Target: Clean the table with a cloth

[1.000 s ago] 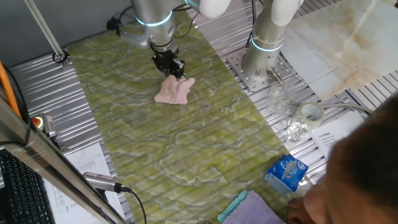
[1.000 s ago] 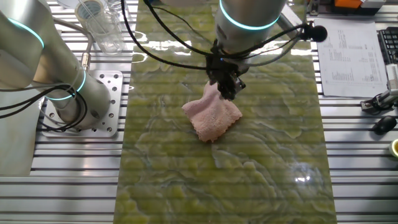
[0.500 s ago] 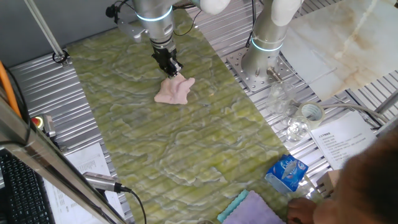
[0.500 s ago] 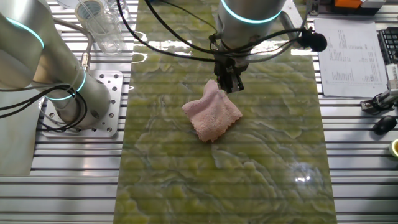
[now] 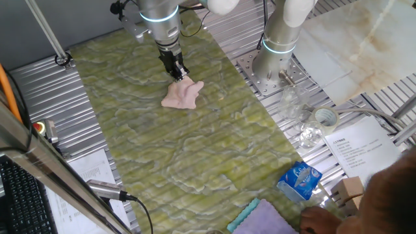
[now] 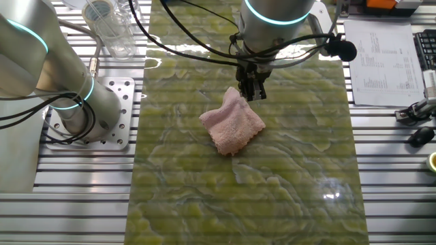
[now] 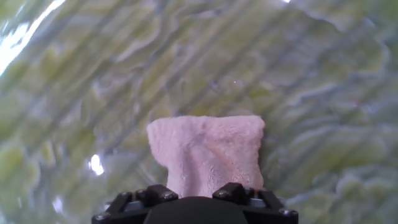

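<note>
My pincer [image 6: 255, 94] hangs at the cloth's [image 6: 232, 124] one o'clock edge; whether its fingers are apart or clamped, I cannot tell. The pink cloth lies crumpled on the table [image 6: 300, 170].

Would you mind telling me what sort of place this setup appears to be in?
Most likely a robotics lab test bench, not a home. Two arms are bolted to ribbed metal panels, the gripper works a pink cloth on a green marbled table, and printed sheets and a keyboard lie alongside.
</note>
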You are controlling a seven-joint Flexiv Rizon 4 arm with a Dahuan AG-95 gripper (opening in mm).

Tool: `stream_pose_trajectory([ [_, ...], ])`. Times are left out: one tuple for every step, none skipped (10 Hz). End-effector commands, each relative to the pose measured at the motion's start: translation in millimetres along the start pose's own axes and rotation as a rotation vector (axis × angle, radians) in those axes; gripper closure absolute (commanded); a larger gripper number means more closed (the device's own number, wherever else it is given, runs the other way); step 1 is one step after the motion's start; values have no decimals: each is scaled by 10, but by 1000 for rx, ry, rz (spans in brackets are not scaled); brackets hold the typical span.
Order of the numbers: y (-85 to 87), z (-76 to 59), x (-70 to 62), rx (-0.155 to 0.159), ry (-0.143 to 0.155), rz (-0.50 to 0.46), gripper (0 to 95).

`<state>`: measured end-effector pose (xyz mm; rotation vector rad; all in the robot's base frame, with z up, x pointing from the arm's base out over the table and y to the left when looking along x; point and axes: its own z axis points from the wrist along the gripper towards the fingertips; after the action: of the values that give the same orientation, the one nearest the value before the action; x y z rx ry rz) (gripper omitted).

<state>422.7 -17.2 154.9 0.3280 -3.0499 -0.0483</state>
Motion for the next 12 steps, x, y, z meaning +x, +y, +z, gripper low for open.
stream_pose_trajectory([
  [5,-10,5,-3,3,-41,950],
  [0,-13,11,-2,7,-52,950],
  [1,-14,9,-2,6,-16,950],
  [1,-15,8,-1,6,-15,950],
  [0,-16,9,1,6,1,950],
  [0,-17,9,5,2,13,950],
  [0,-17,9,15,-5,51,950],
  [0,-17,9,15,-10,103,950],
  [0,-17,9,15,-12,127,950],
  [-1,-17,10,14,-13,135,950],
  [-1,-17,10,15,-12,146,950],
  [-1,-16,9,15,-11,137,950],
])
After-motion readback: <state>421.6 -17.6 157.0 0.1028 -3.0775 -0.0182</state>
